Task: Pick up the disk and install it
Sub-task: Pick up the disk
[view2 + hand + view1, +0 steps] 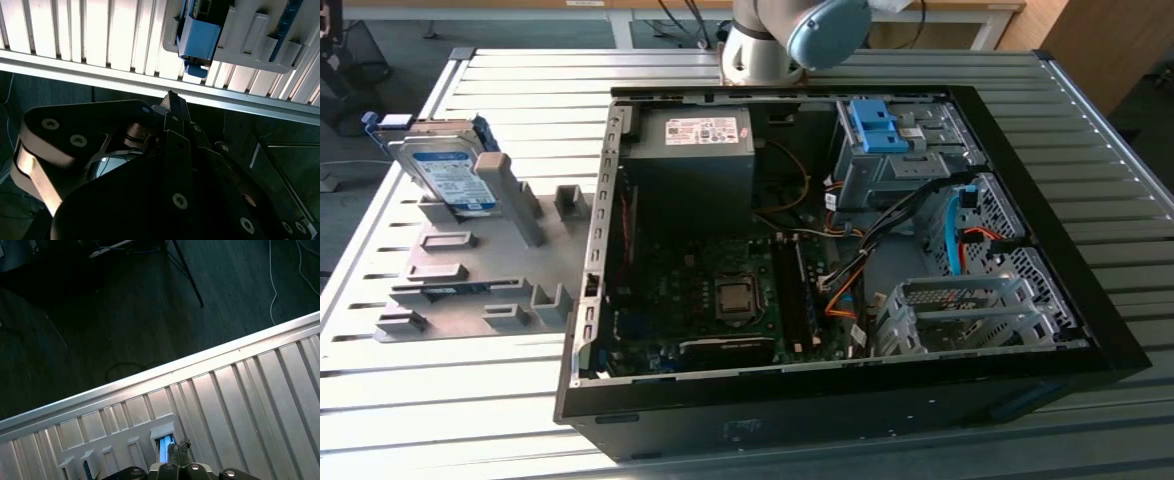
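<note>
The slatted metal table (480, 400) carries everything. On it the open computer case (1067, 330) lies on its side, with boards and cables visible inside. The arm (767, 45) stands behind the case, at the far edge of the table. At the exterior view's left of the case there is a grey holder plate (467, 270) with several posts. The disk (447, 170) stands tilted in this plate, leaning against a post and well apart from the case. It is not yet picked up.

In the first wrist view the gripper (178, 450) points toward the holder plate, close to the outer edge of the table, with the dark floor beyond. In the second wrist view the blue bracket (200, 37) of the disk, as I judge it, sits in the plate ahead of the gripper. The gripper does not carry the disk and is closed on nothing.

The step in hand seems to be the approach to the disk. To do it well, I think the gripper should be lined up with the tilt of the disk, so that the posts are not touched and the bracket does not catch.
</note>
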Action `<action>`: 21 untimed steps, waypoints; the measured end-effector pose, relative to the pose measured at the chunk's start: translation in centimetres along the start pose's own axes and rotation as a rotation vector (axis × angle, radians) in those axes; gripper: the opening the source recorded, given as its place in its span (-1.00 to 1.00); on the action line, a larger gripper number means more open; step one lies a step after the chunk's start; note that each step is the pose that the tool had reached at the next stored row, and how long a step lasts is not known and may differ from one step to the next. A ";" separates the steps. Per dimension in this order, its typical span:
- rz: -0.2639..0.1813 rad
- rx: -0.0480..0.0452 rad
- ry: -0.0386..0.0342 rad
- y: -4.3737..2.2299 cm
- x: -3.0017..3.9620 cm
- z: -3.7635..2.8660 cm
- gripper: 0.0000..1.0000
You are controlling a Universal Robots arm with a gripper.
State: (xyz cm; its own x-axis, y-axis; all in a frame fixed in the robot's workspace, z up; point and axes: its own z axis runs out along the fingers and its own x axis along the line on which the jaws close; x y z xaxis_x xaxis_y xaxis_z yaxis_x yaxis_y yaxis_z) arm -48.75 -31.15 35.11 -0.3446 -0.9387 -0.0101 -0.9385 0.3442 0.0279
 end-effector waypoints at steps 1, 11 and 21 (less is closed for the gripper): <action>0.000 -0.0004 0.0004 0.01 0.00 -0.30 -0.79; 0.000 0.0001 0.0000 0.01 0.00 -0.40 -0.79; 0.000 0.0001 0.0000 0.02 0.00 -0.52 -0.79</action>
State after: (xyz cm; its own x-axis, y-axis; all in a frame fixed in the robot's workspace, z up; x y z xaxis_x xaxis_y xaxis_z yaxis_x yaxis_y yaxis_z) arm -48.75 -31.15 35.63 -0.3445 -0.9387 -0.0101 -0.9385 0.3442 0.0278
